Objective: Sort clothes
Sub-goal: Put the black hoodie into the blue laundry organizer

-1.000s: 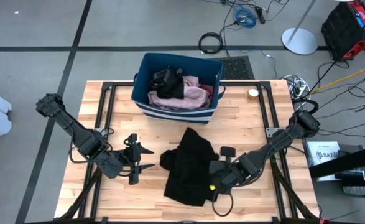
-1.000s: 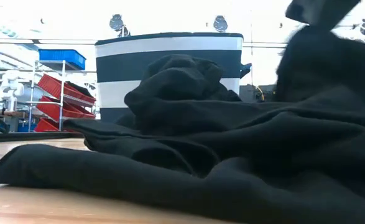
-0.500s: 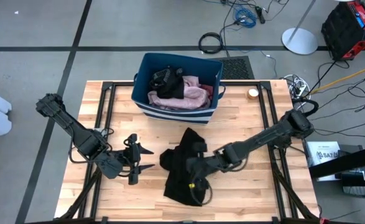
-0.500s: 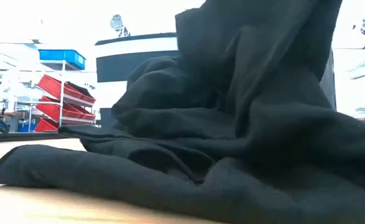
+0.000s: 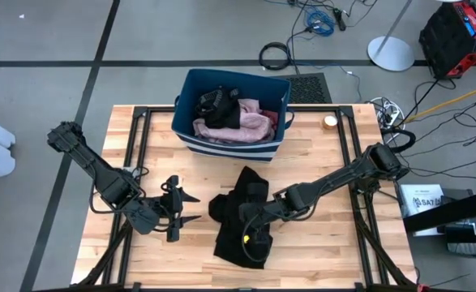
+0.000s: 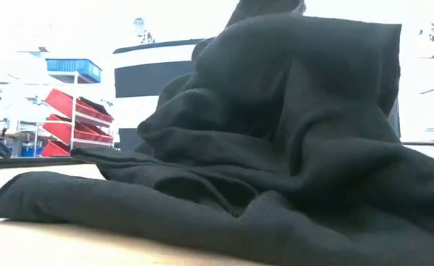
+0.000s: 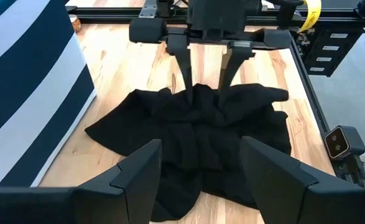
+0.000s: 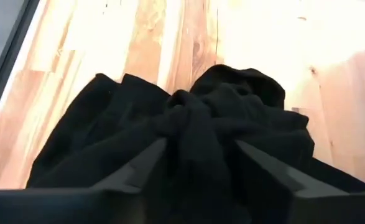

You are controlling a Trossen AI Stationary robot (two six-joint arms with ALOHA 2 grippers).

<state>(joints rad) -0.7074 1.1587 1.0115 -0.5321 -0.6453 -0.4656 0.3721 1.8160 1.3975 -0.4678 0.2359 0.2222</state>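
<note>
One black garment [image 5: 239,217] crumpled on the table, bunched between the parted fingers of the right gripper [image 5: 250,223], not clamped. Soft, limp, light by appearance; likely to sag and drag. Best pinched at the raised fold between the fingers [image 7: 185,78]. Beyond the gripper, one striped bin [image 5: 231,144] with one pink garment [image 5: 238,126] and at least one more black piece. Left gripper [image 5: 181,209] well aside, fingers wide, empty.

1. Garment [image 5: 242,217]: black.
2. Bin [image 5: 231,144]: dark blue, white stripes.
3. Cloth in the bin [image 5: 236,126]: pale pink, beside black.
4. Desk [image 5: 319,166]: light wood, black frame.
</note>
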